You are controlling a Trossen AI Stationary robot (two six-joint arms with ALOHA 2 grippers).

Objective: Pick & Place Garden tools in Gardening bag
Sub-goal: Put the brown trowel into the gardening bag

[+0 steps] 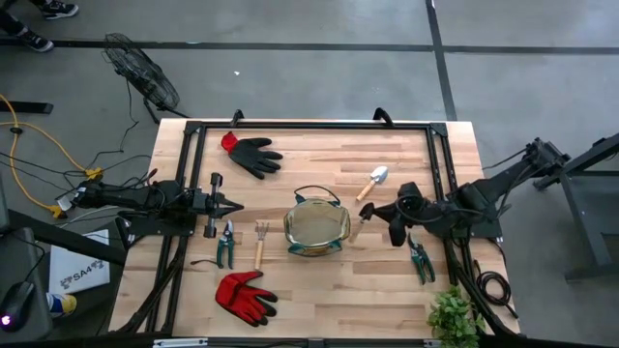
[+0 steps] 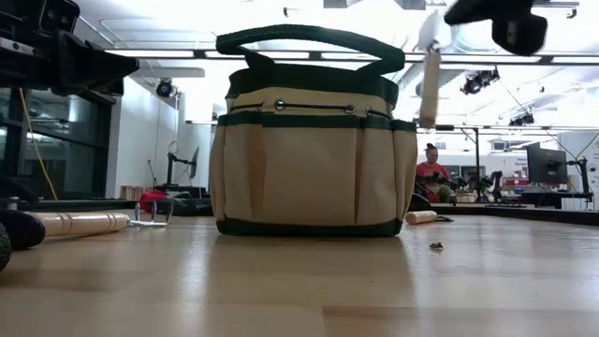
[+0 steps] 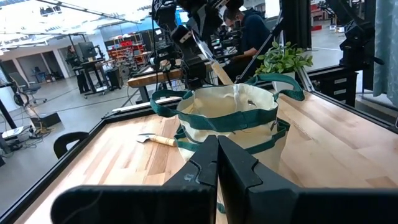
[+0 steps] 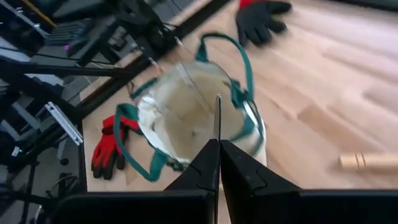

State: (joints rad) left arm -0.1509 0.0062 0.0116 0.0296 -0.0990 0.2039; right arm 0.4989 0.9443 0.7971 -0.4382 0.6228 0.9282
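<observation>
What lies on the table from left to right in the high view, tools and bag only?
Left pruners → fork → bag → trowel → right pruners. The gloves overlap those columns, so they are left out.

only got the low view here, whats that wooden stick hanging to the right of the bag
Observer: It's the handle of a trowel. The right gripper is shut on its blade.
Operator: is it over the opening
Observer: From above, it sits just outside the bag, beside the rim on the right arm's side.
Operator: and the left arm
Observer: The left gripper is shut and empty, on the bag's opposite side.
</observation>
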